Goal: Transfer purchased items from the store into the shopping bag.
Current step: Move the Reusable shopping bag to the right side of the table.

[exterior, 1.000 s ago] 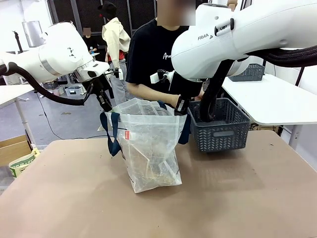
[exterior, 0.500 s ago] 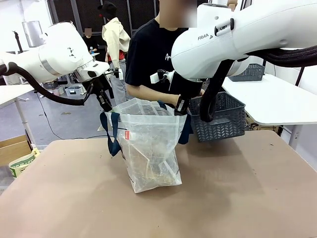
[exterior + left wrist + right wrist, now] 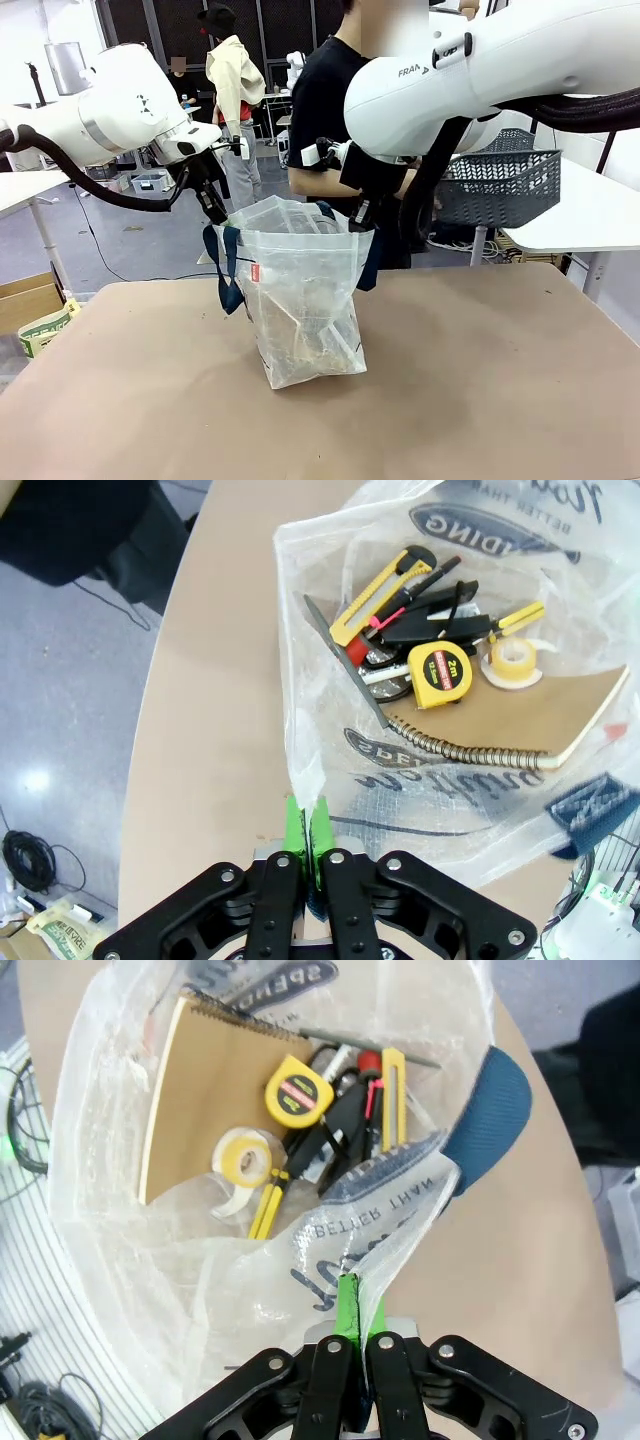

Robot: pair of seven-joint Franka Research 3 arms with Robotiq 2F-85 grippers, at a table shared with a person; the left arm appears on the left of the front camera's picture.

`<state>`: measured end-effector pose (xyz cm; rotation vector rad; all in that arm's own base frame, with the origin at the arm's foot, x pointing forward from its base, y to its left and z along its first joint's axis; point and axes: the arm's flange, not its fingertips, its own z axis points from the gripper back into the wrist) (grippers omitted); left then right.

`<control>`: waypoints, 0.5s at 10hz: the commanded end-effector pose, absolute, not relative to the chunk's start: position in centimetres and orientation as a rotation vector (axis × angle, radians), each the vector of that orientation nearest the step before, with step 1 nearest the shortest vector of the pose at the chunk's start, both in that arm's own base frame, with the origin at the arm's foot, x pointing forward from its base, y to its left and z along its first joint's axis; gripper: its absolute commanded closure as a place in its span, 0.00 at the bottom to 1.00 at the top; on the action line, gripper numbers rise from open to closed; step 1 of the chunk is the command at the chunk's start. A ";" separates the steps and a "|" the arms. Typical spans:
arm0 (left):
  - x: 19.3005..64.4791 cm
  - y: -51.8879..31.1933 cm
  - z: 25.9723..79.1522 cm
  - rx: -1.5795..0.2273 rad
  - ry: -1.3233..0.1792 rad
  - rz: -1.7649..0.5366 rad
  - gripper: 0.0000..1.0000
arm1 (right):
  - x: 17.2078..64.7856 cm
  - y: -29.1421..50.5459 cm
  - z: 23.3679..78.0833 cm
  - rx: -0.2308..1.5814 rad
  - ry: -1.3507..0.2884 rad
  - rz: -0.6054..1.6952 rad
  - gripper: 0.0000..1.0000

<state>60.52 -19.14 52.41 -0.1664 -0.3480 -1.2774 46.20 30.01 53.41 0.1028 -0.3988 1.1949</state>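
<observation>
The shopping bag [image 3: 300,300], translucent with navy handles and a red tag, stands on the table with its mouth held apart. My left gripper [image 3: 215,212] is shut on its left rim, and my right gripper [image 3: 362,215] is shut on its right rim. In the left wrist view the green pads [image 3: 294,825] pinch the plastic rim of the bag [image 3: 330,680]. The right wrist view shows the same pinch by the right gripper [image 3: 352,1300]. The purchased items lie inside: a tan spiral notebook [image 3: 205,1070], a yellow tape measure [image 3: 440,673], a yellow utility knife [image 3: 380,583] and a tape roll [image 3: 240,1158].
A person [image 3: 330,110] stands behind the bag, turned to the right, and holds the dark grey lattice basket [image 3: 495,185] in the air. A white table [image 3: 580,215] stands at the right. The tan table [image 3: 480,380] is bare around the bag.
The person has lifted the grey basket off the tan table and carried it up and to the right, turning away. Both arms and the bag have stayed put.
</observation>
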 end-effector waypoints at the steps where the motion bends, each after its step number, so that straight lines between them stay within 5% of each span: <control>1: 61.1 -20.3 53.5 -0.212 -0.445 -1.242 1.00 | 46.2 31.6 53.8 0.152 -0.449 1.181 1.00; 5: 61.9 -22.1 54.0 -0.267 -0.544 -1.222 1.00 | 46.4 32.9 53.8 0.181 -0.509 1.178 1.00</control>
